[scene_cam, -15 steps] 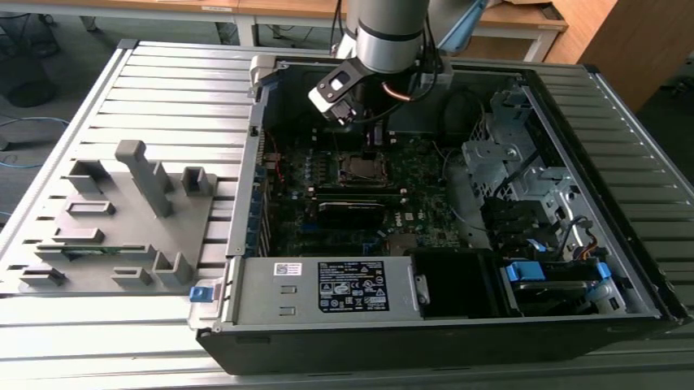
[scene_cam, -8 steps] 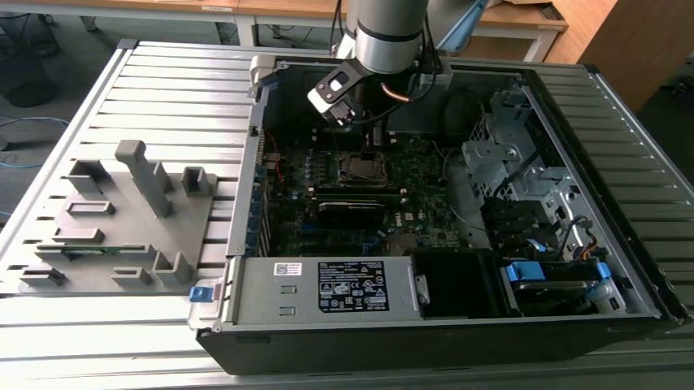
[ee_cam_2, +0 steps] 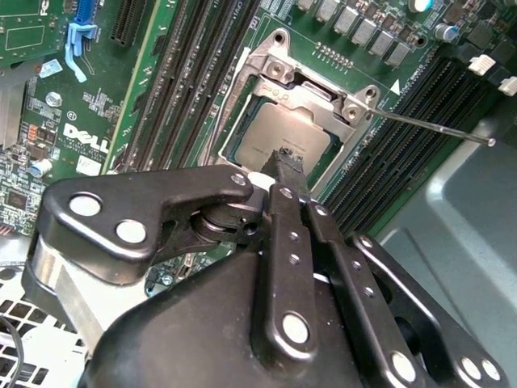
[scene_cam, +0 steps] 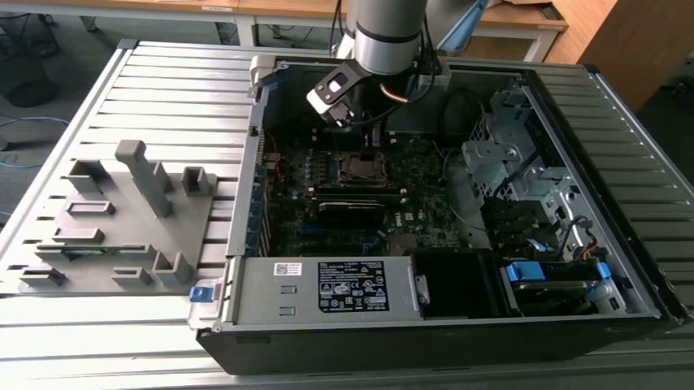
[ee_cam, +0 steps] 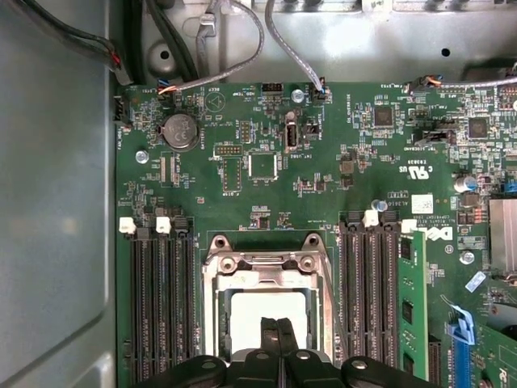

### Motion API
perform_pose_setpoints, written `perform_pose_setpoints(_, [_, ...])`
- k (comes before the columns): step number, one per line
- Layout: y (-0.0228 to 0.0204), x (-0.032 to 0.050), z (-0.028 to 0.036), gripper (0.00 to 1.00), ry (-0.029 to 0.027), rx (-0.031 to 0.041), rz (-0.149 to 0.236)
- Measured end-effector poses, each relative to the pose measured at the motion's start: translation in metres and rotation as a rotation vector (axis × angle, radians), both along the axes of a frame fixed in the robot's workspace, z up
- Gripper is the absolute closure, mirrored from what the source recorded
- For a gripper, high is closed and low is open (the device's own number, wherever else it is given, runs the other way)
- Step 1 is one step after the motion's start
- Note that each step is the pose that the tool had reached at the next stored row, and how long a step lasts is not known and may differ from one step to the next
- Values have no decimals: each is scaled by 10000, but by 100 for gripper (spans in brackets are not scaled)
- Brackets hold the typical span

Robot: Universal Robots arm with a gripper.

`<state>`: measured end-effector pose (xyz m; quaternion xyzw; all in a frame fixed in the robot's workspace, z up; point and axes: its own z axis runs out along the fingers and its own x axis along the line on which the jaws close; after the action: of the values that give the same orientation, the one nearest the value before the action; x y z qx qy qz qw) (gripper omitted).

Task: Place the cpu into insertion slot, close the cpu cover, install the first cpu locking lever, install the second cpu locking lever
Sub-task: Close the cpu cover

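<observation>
Exterior view first: the arm (scene_cam: 385, 32) reaches down into the open computer case (scene_cam: 618, 97), its wrist hanging at about twelve o'clock of the insertion slot (scene_cam: 362, 167), which sits mid-board. The grey fixture tray (scene_cam: 109, 244) lies well apart at nine o'clock of the case, toward the exterior view's left, out of the action. Over to the second wrist view, and here's the story: the cpu (ee_cam_2: 262, 137) is seated flat in the slot, its dull silver top showing through the window of the cpu cover (ee_cam_2: 319, 93), which looks to be lying down over it. The gripper (ee_cam_2: 288, 155) has its fingers pressed together on nothing at all, the paired tips poised right above the chip's near edge; a closed, narrow tip like that reads to me as a pushing tool rather than a grasp. One thin locking lever (ee_cam_2: 436, 128) juts free, out over the memory slots, so I'd judge it not yet latched. Now the first wrist view: looking straight down on the circuit board (ee_cam: 323, 162), the cpu (ee_cam: 262, 311) glows pale inside the silver frame of the cover (ee_cam: 262, 279), the clenched, empty gripper (ee_cam: 279, 327) is centred over it, and a green memory stick (ee_cam: 412, 299) stands just beside the socket.
</observation>
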<state>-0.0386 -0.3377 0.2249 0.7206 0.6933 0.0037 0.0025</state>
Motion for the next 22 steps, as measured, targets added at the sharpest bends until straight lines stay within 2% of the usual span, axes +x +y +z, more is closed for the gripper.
perform_pose_setpoints(8, [0, -10, -5, 89, 0, 1, 1])
perform_pose_setpoints(12, [1, -10, -6, 89, -2, 19, 274])
perform_pose_setpoints(22, [0, -10, -6, 89, 0, 18, 404])
